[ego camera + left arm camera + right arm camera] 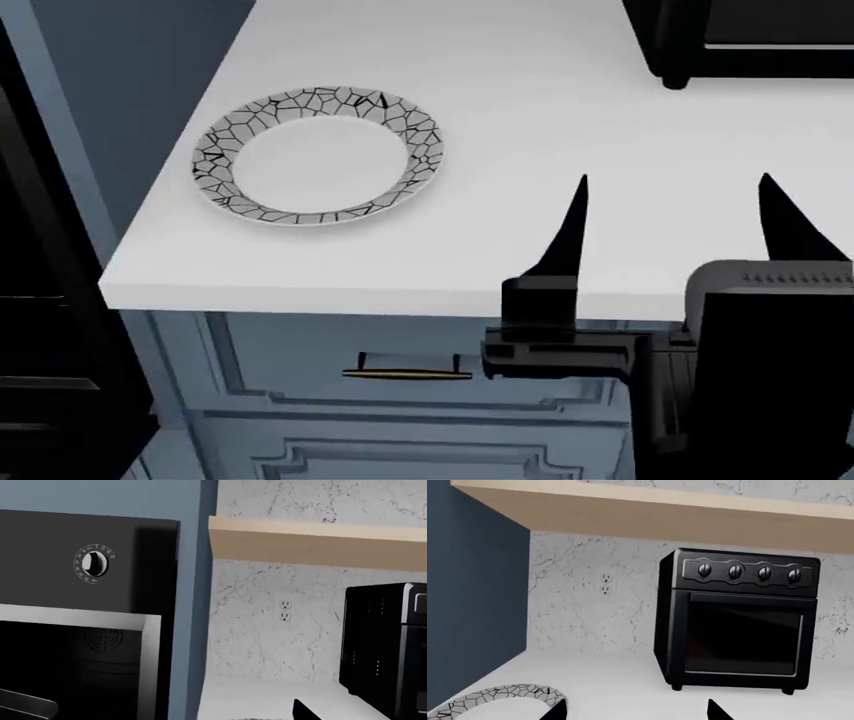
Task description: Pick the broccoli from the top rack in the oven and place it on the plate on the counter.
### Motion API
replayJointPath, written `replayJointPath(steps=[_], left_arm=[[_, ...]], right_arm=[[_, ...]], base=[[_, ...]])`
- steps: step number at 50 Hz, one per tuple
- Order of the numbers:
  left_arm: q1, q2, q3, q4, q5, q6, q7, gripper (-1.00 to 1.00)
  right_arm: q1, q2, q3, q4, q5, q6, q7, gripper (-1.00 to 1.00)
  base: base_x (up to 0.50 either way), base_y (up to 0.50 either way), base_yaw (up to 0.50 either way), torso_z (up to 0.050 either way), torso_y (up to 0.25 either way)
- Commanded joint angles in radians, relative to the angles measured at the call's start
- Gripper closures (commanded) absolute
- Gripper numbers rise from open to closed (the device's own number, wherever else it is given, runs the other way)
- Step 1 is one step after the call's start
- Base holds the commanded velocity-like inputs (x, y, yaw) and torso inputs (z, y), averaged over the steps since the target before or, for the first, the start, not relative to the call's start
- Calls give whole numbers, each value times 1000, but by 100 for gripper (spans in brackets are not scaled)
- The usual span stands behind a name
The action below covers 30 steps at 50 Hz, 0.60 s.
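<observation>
The plate (318, 155) lies empty on the white counter (561, 120), near its left end. My right gripper (681, 225) hovers open and empty over the counter's front edge, to the right of the plate. In the right wrist view its gripper (635, 712) shows two spread tips, with the plate's rim (487, 700) beside them. The left wrist view faces the oven (67, 540) and its black cavity (80, 670). A pale shiny strip (23, 704) low in the cavity may be the top rack's rim. Only one left fingertip (303, 711) shows, set wide. The broccoli is out of view.
A small black toaster oven (737, 620) with round feet stands at the back of the counter. A tan shelf (660, 520) hangs above it. A blue-grey panel (193, 630) separates oven and counter. Cabinet fronts with a gold handle (400, 372) lie below.
</observation>
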Motion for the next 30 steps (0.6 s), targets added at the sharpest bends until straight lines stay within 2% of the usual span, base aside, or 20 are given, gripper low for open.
replayJointPath(steps=[1, 3, 7, 12, 15, 20, 30], left_arm=[[-319, -20, -1, -143, -209, -199, -204, -100], [-325, -35, -5, -148, -261, -199, -245, -100], [-313, -56, -11, -149, -308, -186, -279, -100], [-261, -70, -1, -143, -317, -121, -238, -100], [-252, -110, 42, -105, -292, -80, -198, -100], [-254, -120, 48, -106, -304, -66, -199, -100], [-217, -160, 106, -109, -235, -7, -174, -100]], right_arm=[[157, 60, 83, -7, 267, 145, 175, -100], [167, 71, 68, -3, 280, 152, 186, -100], [183, 94, 46, -9, 360, 152, 260, -100], [165, 116, 65, -6, 427, 131, 309, -100], [168, 123, 70, -4, 461, 122, 327, -100], [170, 135, 73, 0, 493, 119, 352, -100], [178, 168, 98, -4, 591, 126, 425, -100]], base=[[0, 0, 0, 0, 0], [0, 0, 0, 0, 0], [0, 459, 0, 0, 0], [0, 500, 0, 0, 0], [0, 500, 0, 39, 158], [0, 500, 0, 42, 152], [0, 500, 0, 43, 152]])
